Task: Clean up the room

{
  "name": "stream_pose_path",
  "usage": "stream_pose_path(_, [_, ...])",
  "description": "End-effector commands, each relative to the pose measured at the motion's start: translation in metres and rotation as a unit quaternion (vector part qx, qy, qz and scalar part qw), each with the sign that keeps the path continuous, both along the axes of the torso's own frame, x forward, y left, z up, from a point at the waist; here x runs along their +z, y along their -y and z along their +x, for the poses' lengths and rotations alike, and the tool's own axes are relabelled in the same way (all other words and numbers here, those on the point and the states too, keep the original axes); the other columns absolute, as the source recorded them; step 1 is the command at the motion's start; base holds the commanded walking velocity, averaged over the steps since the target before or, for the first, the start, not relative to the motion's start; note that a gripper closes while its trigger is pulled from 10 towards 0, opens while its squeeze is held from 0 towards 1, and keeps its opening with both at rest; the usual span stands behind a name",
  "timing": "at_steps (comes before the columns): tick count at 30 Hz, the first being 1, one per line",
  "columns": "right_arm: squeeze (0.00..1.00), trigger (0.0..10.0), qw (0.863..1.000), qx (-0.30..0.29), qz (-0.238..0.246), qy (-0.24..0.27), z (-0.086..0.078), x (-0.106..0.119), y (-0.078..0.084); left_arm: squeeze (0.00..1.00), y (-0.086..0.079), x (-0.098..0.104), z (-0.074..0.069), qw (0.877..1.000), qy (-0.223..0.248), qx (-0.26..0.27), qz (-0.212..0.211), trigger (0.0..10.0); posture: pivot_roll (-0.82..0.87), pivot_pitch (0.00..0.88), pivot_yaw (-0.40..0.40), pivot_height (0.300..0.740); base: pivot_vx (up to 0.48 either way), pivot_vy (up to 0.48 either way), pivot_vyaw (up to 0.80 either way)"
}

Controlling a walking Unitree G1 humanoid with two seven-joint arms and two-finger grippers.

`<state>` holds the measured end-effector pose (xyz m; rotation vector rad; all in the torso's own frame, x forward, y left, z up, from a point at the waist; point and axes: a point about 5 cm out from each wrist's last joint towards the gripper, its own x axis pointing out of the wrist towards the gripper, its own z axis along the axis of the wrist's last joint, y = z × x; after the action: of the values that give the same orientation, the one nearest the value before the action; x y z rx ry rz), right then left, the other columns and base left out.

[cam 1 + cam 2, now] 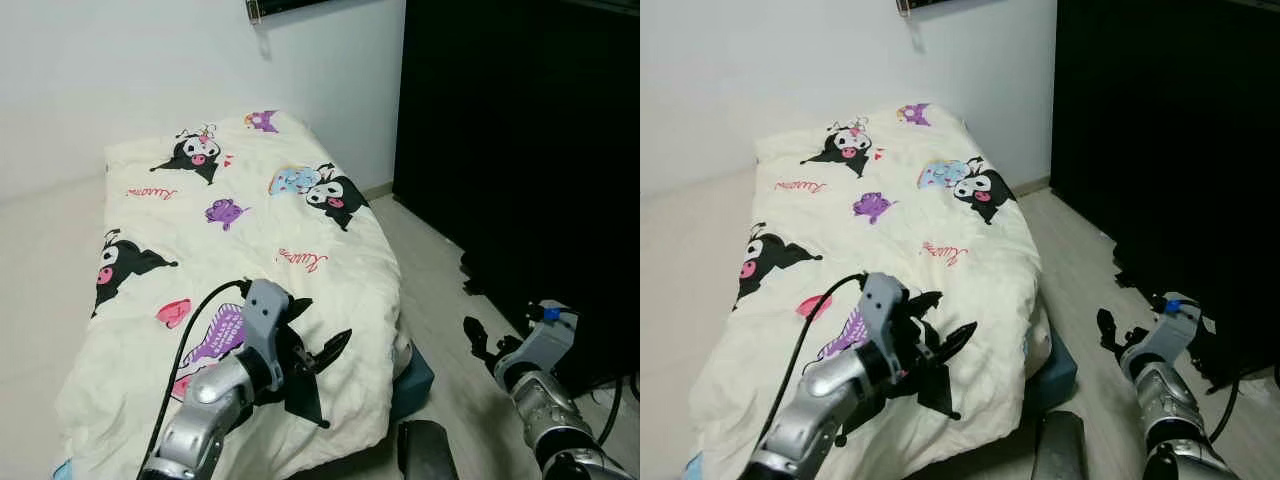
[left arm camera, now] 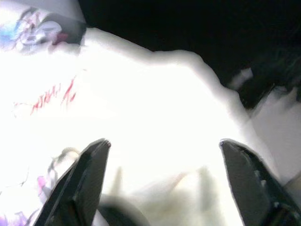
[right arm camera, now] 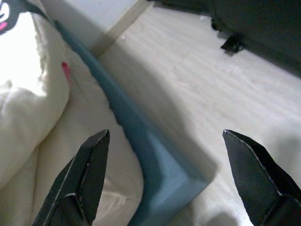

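Observation:
A cream comforter (image 1: 250, 190) printed with black and purple cartoon figures lies spread over the bed. It hangs over the near end and right side of a blue mattress (image 1: 415, 375). My left gripper (image 1: 325, 322) hovers low over the comforter's near right part, open, with nothing between its fingers (image 2: 89, 174). In the left wrist view the cloth is bright white under the left gripper (image 2: 164, 143). My right gripper (image 1: 487, 338) is open above the floor, right of the bed. In the right wrist view it (image 3: 165, 134) looks at the mattress corner (image 3: 155, 160) and the comforter's edge (image 3: 28, 108).
A tall black cabinet (image 1: 520, 130) lines the right side, leaving a strip of pale wood floor (image 1: 440, 260) between it and the bed. A small black item (image 3: 230, 44) lies at the cabinet's foot. A dark object (image 1: 425, 450) stands by the bed's near corner. White wall behind.

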<state>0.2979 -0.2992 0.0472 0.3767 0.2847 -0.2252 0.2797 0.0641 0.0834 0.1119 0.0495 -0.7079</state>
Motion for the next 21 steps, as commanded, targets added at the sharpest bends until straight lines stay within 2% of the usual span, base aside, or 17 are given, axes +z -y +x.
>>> stream_pose_path(1, [0.00,10.0,1.000,0.000,-0.005,-0.002,0.002,0.001,-0.001,0.00,0.012,-0.017,-0.005,0.998,-0.001,0.007,0.057,10.0,-0.21,0.071,0.100,0.548,0.000,0.000,0.00])
stream_pose_path(4, [0.00,10.0,1.000,-0.001,-0.006,-0.001,0.002,0.002,0.000,0.00,0.016,-0.019,-0.006,0.999,-0.008,0.000,0.053,10.0,-0.21,0.071,0.100,0.548,0.000,0.000,0.00])
stream_pose_path(5, [0.00,10.0,1.000,-0.003,-0.008,0.001,0.002,0.003,0.002,0.00,0.029,-0.026,-0.009,0.997,-0.010,-0.017,0.074,10.0,-0.21,0.073,0.099,0.548,0.000,0.000,0.00])
stream_pose_path(7, [0.00,10.0,1.000,-0.003,-0.008,0.001,0.002,0.003,0.002,0.00,0.029,-0.026,-0.009,0.997,-0.010,-0.017,0.074,10.0,-0.21,0.073,0.099,0.548,0.000,0.000,0.00])
stream_pose_path(8, [0.00,10.0,1.000,-0.005,-0.009,0.003,0.002,0.005,0.004,0.00,0.039,-0.033,-0.009,0.993,-0.003,-0.031,0.113,10.0,-0.22,0.079,0.100,0.548,0.000,0.000,0.00])
stream_pose_path(10, [0.00,10.0,1.000,-0.005,-0.010,0.003,0.002,0.005,0.004,0.00,0.041,-0.034,-0.009,0.991,0.003,-0.033,0.129,10.0,-0.22,0.079,0.100,0.548,0.000,0.000,0.00])
stream_pose_path(13, [0.00,10.0,1.000,-0.007,-0.012,0.008,0.002,0.007,0.006,0.00,0.044,-0.040,-0.003,0.978,0.037,-0.020,0.202,10.0,-0.22,0.092,0.101,0.548,0.000,0.000,0.00])
stream_pose_path(14, [0.00,10.0,1.000,-0.007,-0.012,0.008,0.002,0.007,0.006,0.00,0.044,-0.040,-0.003,0.978,0.037,-0.020,0.202,10.0,-0.22,0.092,0.101,0.548,0.000,0.000,0.00])
stream_pose_path(15, [0.00,10.0,1.000,-0.007,-0.013,0.010,0.002,0.008,0.007,0.00,0.044,-0.044,0.000,0.973,0.043,-0.008,0.226,10.0,-0.23,0.098,0.100,0.548,0.000,0.000,0.00])
stream_pose_path(18, [0.00,10.0,1.000,-0.008,-0.015,0.012,0.002,0.009,0.008,0.00,0.043,-0.050,0.003,0.967,0.041,0.015,0.253,10.0,-0.23,0.106,0.100,0.548,0.000,0.000,0.00])
stream_pose_path(21, [0.00,10.0,1.000,-0.008,-0.017,0.015,0.002,0.010,0.009,0.00,0.041,-0.052,0.005,0.965,0.036,0.023,0.261,10.0,-0.24,0.110,0.099,0.548,0.000,0.000,0.00])
